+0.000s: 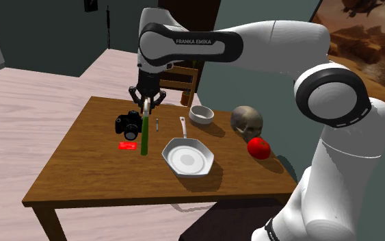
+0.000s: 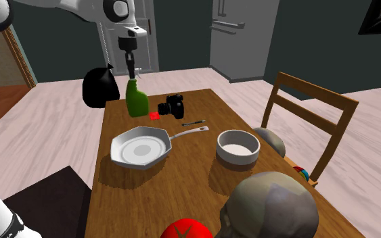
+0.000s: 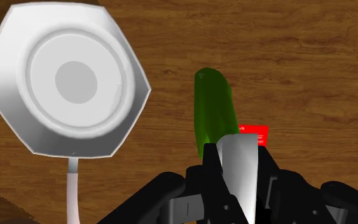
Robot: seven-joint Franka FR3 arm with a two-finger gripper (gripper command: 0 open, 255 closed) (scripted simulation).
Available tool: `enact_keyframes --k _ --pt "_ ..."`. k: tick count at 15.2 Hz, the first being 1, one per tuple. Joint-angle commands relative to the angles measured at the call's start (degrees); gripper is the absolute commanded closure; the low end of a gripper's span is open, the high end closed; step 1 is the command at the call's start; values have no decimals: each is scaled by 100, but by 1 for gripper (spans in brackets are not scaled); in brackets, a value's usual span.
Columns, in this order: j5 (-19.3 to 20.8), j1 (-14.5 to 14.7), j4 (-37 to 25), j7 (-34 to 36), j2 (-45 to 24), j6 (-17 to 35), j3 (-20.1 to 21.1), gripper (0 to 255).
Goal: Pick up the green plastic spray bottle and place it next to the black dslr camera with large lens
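Grasp done: gripper [image 1: 146,103] clamped on pale nozzle of green spray bottle [image 1: 143,133], bottle upright below fingers. Bottle sits just beside black camera [image 1: 128,125], between it and white pan [image 1: 187,157], over table [image 1: 74,178] (base touching wood or hovering: cannot tell). Left, by my judgement: lower if needed, let go, lift clear without tipping bottle.
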State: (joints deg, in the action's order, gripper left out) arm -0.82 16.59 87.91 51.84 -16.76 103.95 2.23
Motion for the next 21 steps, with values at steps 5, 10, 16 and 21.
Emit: enact_keyframes --k 5,10,16,21 --pt "0 -1 408 -8 -43 456 -1 255" --pt "0 -1 614 -12 -96 714 -2 255" --pt "0 -1 614 -12 -96 714 -2 255" --pt "0 0 613 -12 -97 714 -2 0"
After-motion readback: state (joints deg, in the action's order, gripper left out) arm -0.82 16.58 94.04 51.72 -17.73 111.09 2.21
